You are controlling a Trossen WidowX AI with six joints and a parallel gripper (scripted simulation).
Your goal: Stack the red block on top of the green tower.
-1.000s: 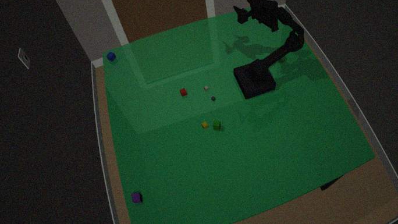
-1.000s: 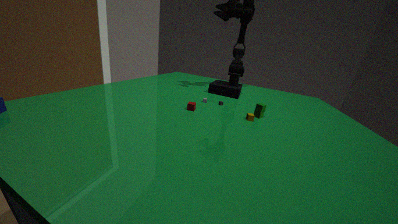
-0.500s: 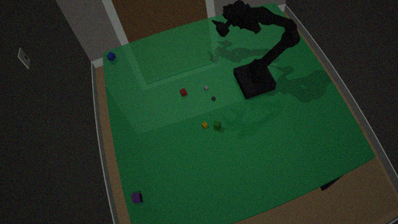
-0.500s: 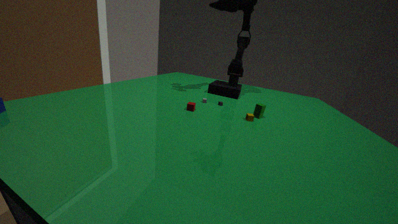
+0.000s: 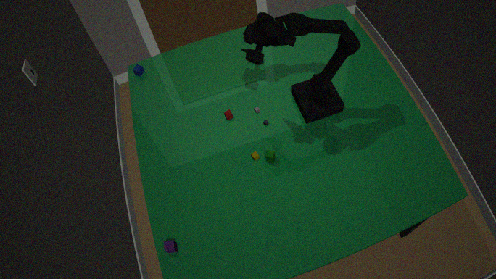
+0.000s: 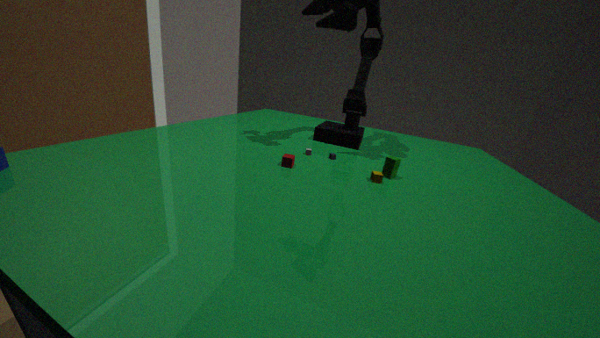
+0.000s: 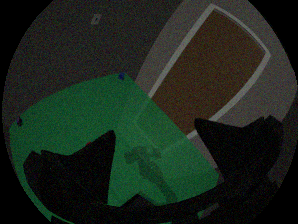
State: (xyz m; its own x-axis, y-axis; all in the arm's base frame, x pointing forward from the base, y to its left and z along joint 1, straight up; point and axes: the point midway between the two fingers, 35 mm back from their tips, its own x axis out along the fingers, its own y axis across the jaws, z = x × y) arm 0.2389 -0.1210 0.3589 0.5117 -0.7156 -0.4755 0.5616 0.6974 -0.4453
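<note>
The red block (image 5: 228, 114) sits on the green bench (image 5: 256, 206), well apart from the fingers (image 5: 254, 56), which hang high above, spread wide and empty. Right of it stands the green tower (image 5: 270, 156).

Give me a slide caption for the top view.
Open claw raised above the table; red block and green tower apart.

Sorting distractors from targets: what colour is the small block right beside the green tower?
Yellow block, clearest in the exterior view, next to the green tower.
</note>
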